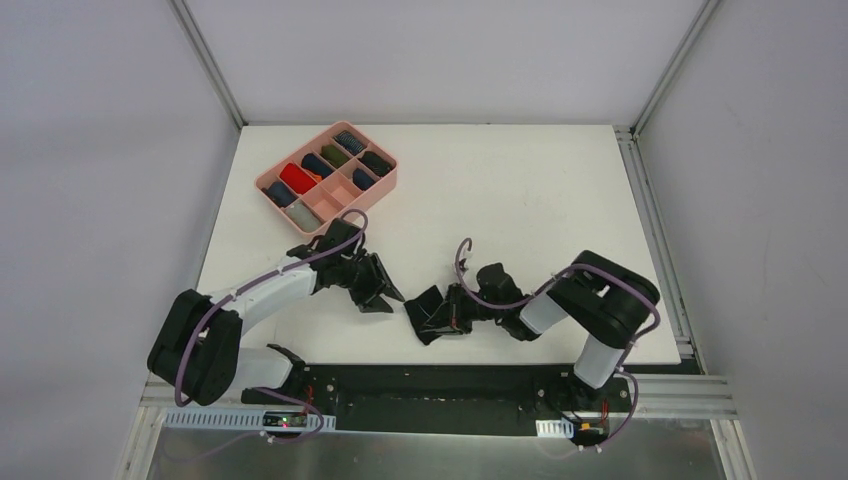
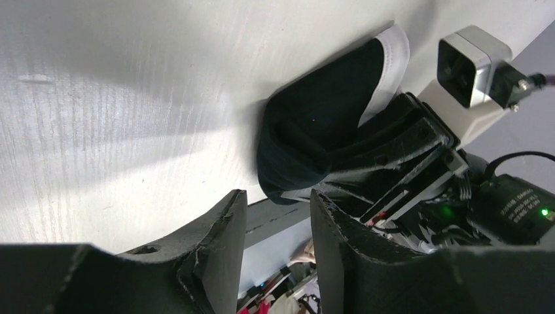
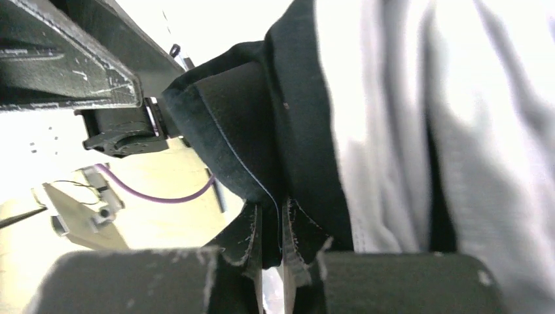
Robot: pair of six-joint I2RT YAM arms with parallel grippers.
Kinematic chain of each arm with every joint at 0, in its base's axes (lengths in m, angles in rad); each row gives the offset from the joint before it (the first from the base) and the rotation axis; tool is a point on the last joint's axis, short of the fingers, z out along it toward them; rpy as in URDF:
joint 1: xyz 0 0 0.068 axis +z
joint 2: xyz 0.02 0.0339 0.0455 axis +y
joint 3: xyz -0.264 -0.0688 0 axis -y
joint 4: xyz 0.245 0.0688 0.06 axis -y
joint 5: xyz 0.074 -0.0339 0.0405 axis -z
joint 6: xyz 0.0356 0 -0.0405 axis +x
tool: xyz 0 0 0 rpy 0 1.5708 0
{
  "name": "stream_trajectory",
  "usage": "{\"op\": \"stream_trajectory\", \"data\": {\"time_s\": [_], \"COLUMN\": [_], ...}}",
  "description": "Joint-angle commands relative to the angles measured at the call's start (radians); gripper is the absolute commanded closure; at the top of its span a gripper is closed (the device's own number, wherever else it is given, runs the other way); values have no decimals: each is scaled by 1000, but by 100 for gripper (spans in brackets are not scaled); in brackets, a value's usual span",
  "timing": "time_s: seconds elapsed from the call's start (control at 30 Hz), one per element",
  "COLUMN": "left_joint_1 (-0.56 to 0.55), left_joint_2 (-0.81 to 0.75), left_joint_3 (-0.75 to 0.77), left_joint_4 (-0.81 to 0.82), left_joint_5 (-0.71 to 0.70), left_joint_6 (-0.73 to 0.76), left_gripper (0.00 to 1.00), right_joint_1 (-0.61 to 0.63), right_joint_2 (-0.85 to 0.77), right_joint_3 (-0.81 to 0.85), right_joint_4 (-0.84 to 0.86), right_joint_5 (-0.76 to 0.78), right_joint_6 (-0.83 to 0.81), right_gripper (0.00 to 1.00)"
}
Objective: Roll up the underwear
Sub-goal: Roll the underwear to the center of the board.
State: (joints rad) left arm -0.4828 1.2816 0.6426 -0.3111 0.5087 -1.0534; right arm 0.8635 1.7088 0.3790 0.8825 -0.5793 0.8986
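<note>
Close to the front edge of the white table (image 1: pixel 520 180), the right claw (image 3: pixel 281 243) is clenched on the black underwear (image 3: pixel 262 131), with a fold of cloth pinched between both fingertips. The underwear sits bunched on the table between the two arms, and its white waistband (image 2: pixel 387 65) shows along one edge. Just to its left, the left claw (image 1: pixel 381 294) hangs low over the table, released, fingers apart with nothing between them, not touching the cloth. Farther back on the left, well apart from both claws, stands a pink tray (image 1: pixel 372 192). Its compartments hold rolled cloths (image 1: pixel 297 178) in red, dark blue, green and grey.
</note>
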Motion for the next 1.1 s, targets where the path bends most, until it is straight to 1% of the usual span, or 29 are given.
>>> {"op": "stream_trajectory", "data": {"time_s": [0.0,0.1,0.2,0.27,0.43,0.6,0.87,0.9,1.0,1.07], "left_joint_1": [-10,-36,-63,-78,-91,-101,-106,-107,-108,-108], "left_joint_2": [13,39,78,103,167,217,324,341,394,424], "left_joint_3": [17,44,72,88,118,148,137,134,138,147], "left_joint_4": [23,33,52,70,100,115,113,111,94,66], "left_joint_5": [41,46,50,50,47,62,-1,-7,-1,-3], "left_joint_6": [29,30,24,20,15,11,13,13,27,47], "left_gripper": [60,65,71,72,77,78,83,84,84,84], "right_joint_1": [-36,-51,-54,-57,-58,-61,-61,-61,-61,-60], "right_joint_2": [146,246,330,356,367,370,363,357,326,296], "right_joint_3": [-83,-101,-101,-105,-111,-109,-113,-115,-127,-140], "right_joint_4": [265,429,521,560,572,570,571,564,548,529], "right_joint_5": [-57,-74,-80,-80,-76,-76,-73,-70,-56,-38], "right_joint_6": [151,219,262,276,277,279,285,288,296,292], "right_gripper": [100,100,100,100,100,100,100,97,73,59]}}
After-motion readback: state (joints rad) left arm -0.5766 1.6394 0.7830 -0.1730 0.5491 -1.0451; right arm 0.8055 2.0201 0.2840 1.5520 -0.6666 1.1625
